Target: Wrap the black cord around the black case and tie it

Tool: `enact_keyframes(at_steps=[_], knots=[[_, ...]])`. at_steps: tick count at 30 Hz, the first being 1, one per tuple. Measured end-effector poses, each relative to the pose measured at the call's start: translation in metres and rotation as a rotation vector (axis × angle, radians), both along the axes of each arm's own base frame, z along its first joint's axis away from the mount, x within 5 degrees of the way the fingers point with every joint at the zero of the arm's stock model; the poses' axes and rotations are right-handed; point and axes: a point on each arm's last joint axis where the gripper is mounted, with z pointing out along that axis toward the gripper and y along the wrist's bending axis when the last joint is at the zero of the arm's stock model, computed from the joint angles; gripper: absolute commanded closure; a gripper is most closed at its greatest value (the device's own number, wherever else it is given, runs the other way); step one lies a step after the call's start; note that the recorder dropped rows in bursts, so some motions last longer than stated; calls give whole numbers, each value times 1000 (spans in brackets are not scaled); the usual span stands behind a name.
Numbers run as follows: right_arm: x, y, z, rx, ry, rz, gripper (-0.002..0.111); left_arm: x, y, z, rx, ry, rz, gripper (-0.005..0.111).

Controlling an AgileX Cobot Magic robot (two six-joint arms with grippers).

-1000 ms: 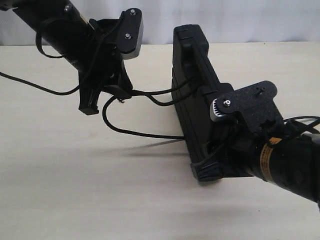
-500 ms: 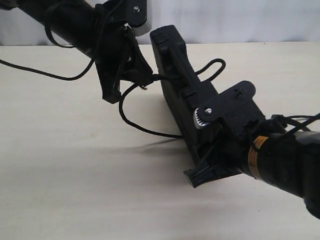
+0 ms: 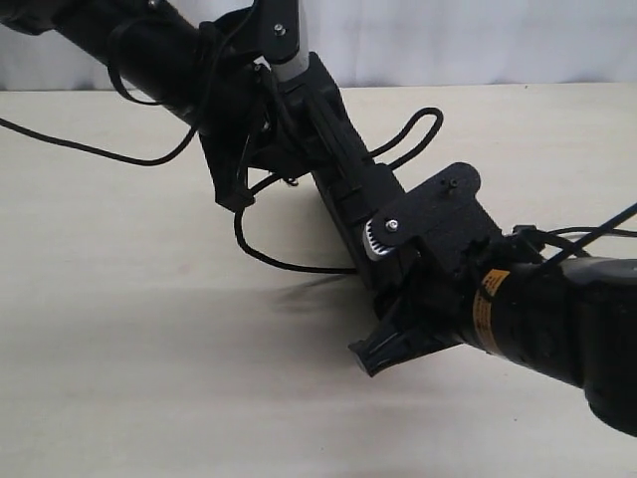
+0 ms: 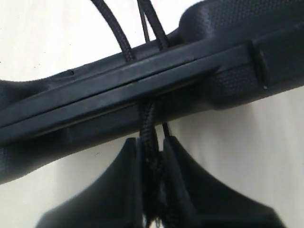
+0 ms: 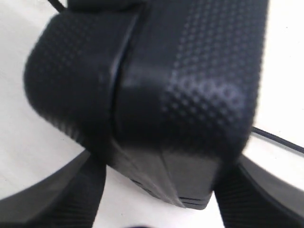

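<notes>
The black case [image 3: 343,164] is held off the table on edge, tilted, its far end leaning left. My right gripper [image 3: 390,304] is shut on its near end; in the right wrist view the textured case corner [image 5: 166,95] sits between both fingers [image 5: 71,190]. My left gripper [image 3: 274,177] presses close against the case's left side, shut on the black cord [image 4: 151,152], which runs from the jaws over the case edge [image 4: 95,95]. One cord loop [image 3: 413,134] sticks out on the case's right side. Another loop [image 3: 261,254] hangs down to the table on its left.
The left arm's thin glossy cable [image 3: 90,149] trails across the pale tabletop [image 3: 149,378] at the left. A white wall [image 3: 478,40] bounds the table's far edge. The right arm's bulky body [image 3: 557,319] fills the lower right.
The case's far end has swung left. My left gripper has moved right and up against it with the cord. A cord loop now shows on the case's right side.
</notes>
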Motion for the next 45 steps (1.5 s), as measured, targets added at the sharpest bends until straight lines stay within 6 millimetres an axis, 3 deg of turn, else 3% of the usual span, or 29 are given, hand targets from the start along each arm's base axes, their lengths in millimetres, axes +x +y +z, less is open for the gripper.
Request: enact_keyframes(at_steps=[3,7,14,24,29,32,37,41,45], knots=[[-1,2,-2,59,39,-36,25,3,-3,-5,-24,16,17,107],[-4,3,-8,106,95,-74,17,7,-4,-7,-42,6,40,107],[-11,-2,13,224,78,-96,17,9,-4,-5,-57,-5,57,107],[-45,-32,75,491,19,-60,18,9,-4,-5,-58,-11,61,107],[-48,-52,113,462,-40,-136,36,9,-4,-5,-60,-10,62,107],[-40,-65,135,358,-56,-207,44,9,-4,-5,-60,-10,62,107],[-14,-70,162,153,44,-203,46,9,-4,-5,-60,-10,62,107],[26,-64,150,56,259,-167,46,9,-4,-5,-60,-10,62,107],[75,-66,126,201,475,-115,46,9,-4,-5,-60,-9,61,107]])
